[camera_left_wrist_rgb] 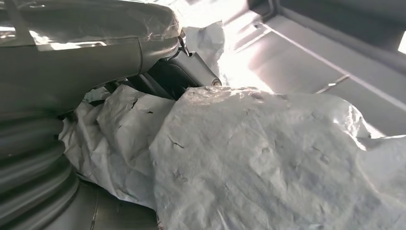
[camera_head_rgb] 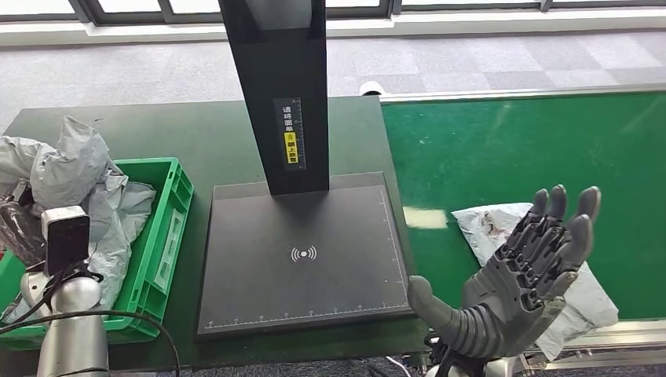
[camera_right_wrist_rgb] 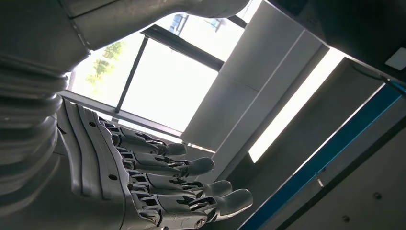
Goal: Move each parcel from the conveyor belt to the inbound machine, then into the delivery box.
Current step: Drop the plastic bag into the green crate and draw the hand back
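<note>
While your right hand is raised over the near edge of the belt with palm facing away and fingers open and pointing up, holding nothing, the next parcel lies flat on the green surface just beyond and partly under it. To take it well, I'd judge you should turn the palm down first, then come onto the middle of the bag and not onto its loose near corner, since the soft grey wrap looks likely to slide or fold out of a shallow grasp. Lift it high enough to pass the belt's metal rail before you swing it across to the machine, and lay it flat on the dark plate near the wireless mark.

The machine's black post stands at the far side of the plate, so keep the carry low and near you to avoid brushing it. Your left arm is down at the green box, where crumpled grey parcels are already heaped; its wrist view looks close onto grey wrap, but I cannot tell whether the left hand is holding any of it or is spread. The heap rises above the box wall, so a later drop there may spill over onto the counter.
</note>
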Robot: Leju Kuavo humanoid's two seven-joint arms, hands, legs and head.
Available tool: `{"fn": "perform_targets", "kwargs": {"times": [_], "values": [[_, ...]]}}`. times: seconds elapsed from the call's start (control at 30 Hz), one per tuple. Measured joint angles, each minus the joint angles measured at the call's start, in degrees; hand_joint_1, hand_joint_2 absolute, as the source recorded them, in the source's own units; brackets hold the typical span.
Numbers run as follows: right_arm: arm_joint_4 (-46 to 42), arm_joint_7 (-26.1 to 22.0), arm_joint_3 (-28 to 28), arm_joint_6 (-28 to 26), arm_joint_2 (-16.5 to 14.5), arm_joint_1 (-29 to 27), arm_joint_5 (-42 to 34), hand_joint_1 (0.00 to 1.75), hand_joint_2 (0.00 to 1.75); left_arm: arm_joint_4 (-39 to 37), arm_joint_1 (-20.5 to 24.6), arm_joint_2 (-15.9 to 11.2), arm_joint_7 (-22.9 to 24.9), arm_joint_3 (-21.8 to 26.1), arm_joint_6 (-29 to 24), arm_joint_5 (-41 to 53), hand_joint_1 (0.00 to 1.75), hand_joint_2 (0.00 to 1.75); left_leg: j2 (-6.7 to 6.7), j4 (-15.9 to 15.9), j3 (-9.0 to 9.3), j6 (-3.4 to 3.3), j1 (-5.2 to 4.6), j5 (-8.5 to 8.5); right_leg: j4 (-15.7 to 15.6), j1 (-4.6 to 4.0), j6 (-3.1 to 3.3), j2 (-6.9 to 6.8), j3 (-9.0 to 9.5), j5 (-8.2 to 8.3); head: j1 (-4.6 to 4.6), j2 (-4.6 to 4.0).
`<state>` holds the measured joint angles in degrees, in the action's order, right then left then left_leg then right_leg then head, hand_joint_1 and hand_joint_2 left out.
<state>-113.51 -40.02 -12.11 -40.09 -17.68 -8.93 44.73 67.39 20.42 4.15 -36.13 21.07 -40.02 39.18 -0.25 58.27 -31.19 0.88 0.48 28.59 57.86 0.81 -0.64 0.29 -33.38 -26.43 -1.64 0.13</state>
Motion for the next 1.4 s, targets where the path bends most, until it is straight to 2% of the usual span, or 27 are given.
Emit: {"fn": "perform_targets", "kwargs": {"times": [0.27,0.37,0.4,0.5,0.67,1.0,1.1,1.23,1.4], "values": [[0.6,0.0,0.0,0.0,0.0,0.0,0.3,0.00,1.75,-11.7,3.8,-2.1,5.2,2.1,1.3,1.8,1.75,1.75,-0.09,0.0,0.08,0.00,-0.02,0.00,0.0,0.02,0.01,-0.08,0.11,-0.02,-0.01,0.00],[0.9,0.0,0.0,0.0,0.0,0.0,0.2,0.00,1.75,-15.8,5.6,-2.4,9.7,2.1,3.0,4.4,0.46,1.75,-0.10,-0.1,0.15,0.01,-0.07,0.00,0.0,0.07,0.02,-0.10,0.25,-0.05,0.00,0.00],[1.0,0.0,0.0,0.0,0.0,0.0,0.2,0.00,1.75,-17.3,6.2,-2.5,11.0,2.0,3.5,5.1,0.02,1.31,-0.10,-0.1,0.14,0.03,-0.11,0.02,0.0,0.11,0.04,-0.10,0.34,-0.08,0.00,0.00],[1.3,0.0,0.0,0.0,0.0,0.1,0.4,0.00,1.75,-21.7,8.0,-2.9,12.3,1.9,2.9,5.2,0.00,0.00,-0.05,-0.2,0.26,0.10,-0.17,0.08,0.0,0.17,0.11,-0.08,0.66,-0.19,0.01,0.00],[1.3,0.0,0.0,0.0,0.0,0.1,0.2,0.00,1.75,-24.5,9.0,-3.3,8.5,2.2,0.4,1.3,0.00,0.00,-0.02,-0.4,0.53,0.13,-0.18,0.08,0.0,0.18,0.16,-0.06,0.83,-0.20,0.00,0.00],[1.6,0.0,0.0,0.0,0.0,0.2,-0.1,0.00,1.75,-23.8,8.5,-2.8,2.8,4.2,0.0,-3.4,0.00,0.00,-0.03,-0.5,0.67,0.16,-0.19,0.08,0.0,0.18,0.28,-0.06,0.90,-0.29,0.01,0.00],[1.8,0.0,0.0,0.0,0.0,0.2,-0.1,0.00,1.75,-21.6,7.9,-1.1,0.6,6.7,0.0,0.7,0.00,0.00,0.01,-0.5,0.68,0.19,-0.19,0.10,0.0,0.19,0.29,-0.02,0.90,-0.29,0.02,0.00],[2.1,0.0,0.0,0.0,0.0,0.3,-0.1,0.00,1.75,-17.5,7.6,2.3,-2.0,13.3,0.0,9.6,0.00,0.00,0.03,-0.5,0.69,0.19,-0.22,0.13,0.0,0.21,0.28,-0.01,0.89,-0.30,0.00,0.00],[2.3,0.0,0.0,0.0,0.0,0.3,0.0,0.00,1.75,-14.9,7.7,4.7,-2.6,18.1,0.0,12.0,0.00,0.00,0.03,-0.5,0.69,0.23,-0.25,0.20,0.0,0.23,0.28,-0.01,0.88,-0.36,0.00,0.00]]}}
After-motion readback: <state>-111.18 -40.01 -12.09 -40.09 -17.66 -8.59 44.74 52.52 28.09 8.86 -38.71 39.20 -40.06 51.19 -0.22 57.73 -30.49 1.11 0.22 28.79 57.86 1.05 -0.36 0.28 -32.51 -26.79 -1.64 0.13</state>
